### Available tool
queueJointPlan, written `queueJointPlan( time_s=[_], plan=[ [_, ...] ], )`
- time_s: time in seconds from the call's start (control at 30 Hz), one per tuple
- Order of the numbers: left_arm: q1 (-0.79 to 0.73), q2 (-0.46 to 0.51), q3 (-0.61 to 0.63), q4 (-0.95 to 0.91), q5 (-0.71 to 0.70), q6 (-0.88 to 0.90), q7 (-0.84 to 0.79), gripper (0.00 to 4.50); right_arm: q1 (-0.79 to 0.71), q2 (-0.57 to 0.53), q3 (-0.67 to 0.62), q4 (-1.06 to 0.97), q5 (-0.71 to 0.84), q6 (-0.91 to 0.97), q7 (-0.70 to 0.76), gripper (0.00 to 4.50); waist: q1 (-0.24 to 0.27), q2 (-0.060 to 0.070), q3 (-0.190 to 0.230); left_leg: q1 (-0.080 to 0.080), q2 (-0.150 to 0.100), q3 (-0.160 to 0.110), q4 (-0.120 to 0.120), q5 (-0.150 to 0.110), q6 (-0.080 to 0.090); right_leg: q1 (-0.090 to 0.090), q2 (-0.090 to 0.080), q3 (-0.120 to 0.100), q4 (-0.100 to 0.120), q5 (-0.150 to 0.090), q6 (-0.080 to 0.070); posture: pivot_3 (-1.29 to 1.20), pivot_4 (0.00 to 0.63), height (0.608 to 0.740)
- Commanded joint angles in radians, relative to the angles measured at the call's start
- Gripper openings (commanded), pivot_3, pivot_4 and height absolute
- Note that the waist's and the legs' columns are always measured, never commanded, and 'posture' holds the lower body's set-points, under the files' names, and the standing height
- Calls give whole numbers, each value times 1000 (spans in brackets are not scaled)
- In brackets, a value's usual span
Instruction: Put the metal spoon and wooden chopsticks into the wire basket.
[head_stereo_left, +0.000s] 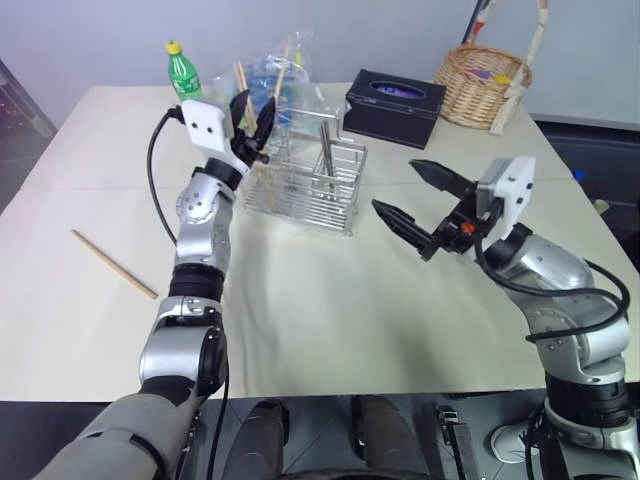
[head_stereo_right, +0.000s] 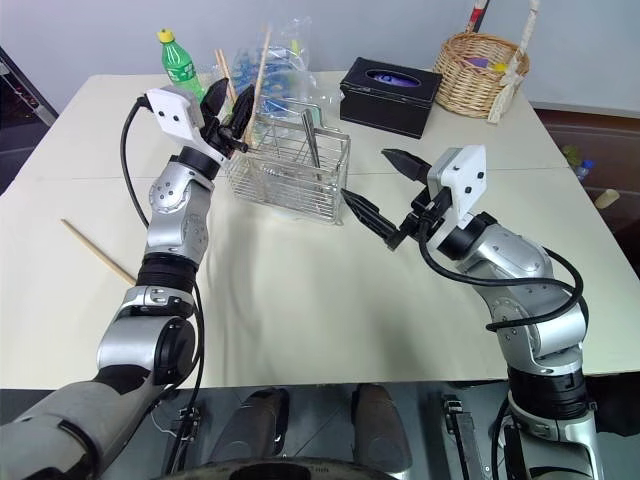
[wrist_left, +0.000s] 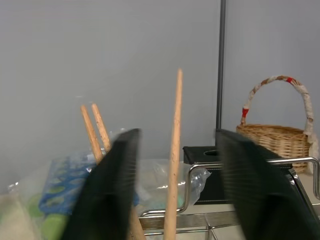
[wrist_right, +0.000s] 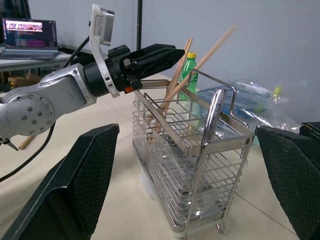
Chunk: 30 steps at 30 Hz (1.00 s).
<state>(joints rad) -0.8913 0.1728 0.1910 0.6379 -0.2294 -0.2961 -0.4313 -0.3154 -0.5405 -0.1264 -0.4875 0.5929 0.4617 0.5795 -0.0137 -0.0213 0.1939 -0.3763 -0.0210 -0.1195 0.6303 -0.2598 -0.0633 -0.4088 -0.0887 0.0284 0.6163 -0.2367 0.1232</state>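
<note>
While the left claw (head_stereo_right: 228, 112) stands apart around a chopstick (head_stereo_right: 260, 72) standing up in the wire basket (head_stereo_right: 290, 165), one wooden chopstick (head_stereo_left: 113, 263) lies flat on the desk (head_stereo_left: 330, 300), slanting, by the left arm. The right claw (head_stereo_right: 385, 195) hangs wide, empty. The metal spoon (head_stereo_right: 311, 138) stands in the basket.

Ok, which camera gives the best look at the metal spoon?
The right wrist view: the metal spoon stands upright in the wire basket, close and unobstructed. Both eye views show it smaller, its handle rising among the basket's wires.
</note>
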Motion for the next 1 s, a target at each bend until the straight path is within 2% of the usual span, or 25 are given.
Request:
queueJointPlan(
  time_s=[0.03,0.13,0.3,0.47,0.53,0.67,0.73,0.9,1.0],
  plan=[
    [-8,10,5,-28,-10,-18,4,4453,-5,2,-8,-40,4,-16,0,4500,0,0,0,0,0,0,0,0,0,0,0,0,0,0,0,0,150,740],
    [-9,8,9,-45,-19,-6,6,4453,-3,2,-9,-40,5,-16,2,4500,0,0,0,0,0,0,0,0,0,0,0,0,0,0,0,0,150,740],
    [-28,11,46,-193,-124,107,14,4453,-3,1,-7,-40,6,-14,4,4500,-1,0,0,0,0,0,0,0,0,0,0,0,0,0,0,0,150,740],
    [-71,74,118,-325,-202,250,109,4453,1,-8,-3,-45,9,-15,25,4500,-4,0,0,0,0,0,0,0,0,0,0,0,1,0,0,0,150,740],
    [-80,125,144,-335,-193,286,156,4453,3,-19,6,-50,6,-19,51,4500,-5,0,0,1,0,0,0,0,0,0,0,0,1,0,0,0,150,740],
    [-63,287,190,-270,-61,369,348,4453,10,-55,31,-66,24,-20,138,4500,-9,0,0,2,0,0,0,0,0,0,0,0,2,0,0,0,150,740],
    [-30,332,197,-274,-18,422,420,4453,13,-60,31,-67,32,-15,157,4500,-6,0,0,2,0,0,0,0,0,0,1,0,2,0,0,0,150,740],
    [122,357,247,-345,39,618,587,4453,11,-67,34,-52,40,-16,198,4500,2,0,0,1,0,-1,0,0,0,1,0,0,2,0,0,0,150,740],
    [256,329,272,-458,76,780,694,4453,4,-68,37,-41,43,-13,219,4500,0,0,0,1,0,-1,0,0,0,1,0,0,2,0,0,0,150,740]
  ],
)
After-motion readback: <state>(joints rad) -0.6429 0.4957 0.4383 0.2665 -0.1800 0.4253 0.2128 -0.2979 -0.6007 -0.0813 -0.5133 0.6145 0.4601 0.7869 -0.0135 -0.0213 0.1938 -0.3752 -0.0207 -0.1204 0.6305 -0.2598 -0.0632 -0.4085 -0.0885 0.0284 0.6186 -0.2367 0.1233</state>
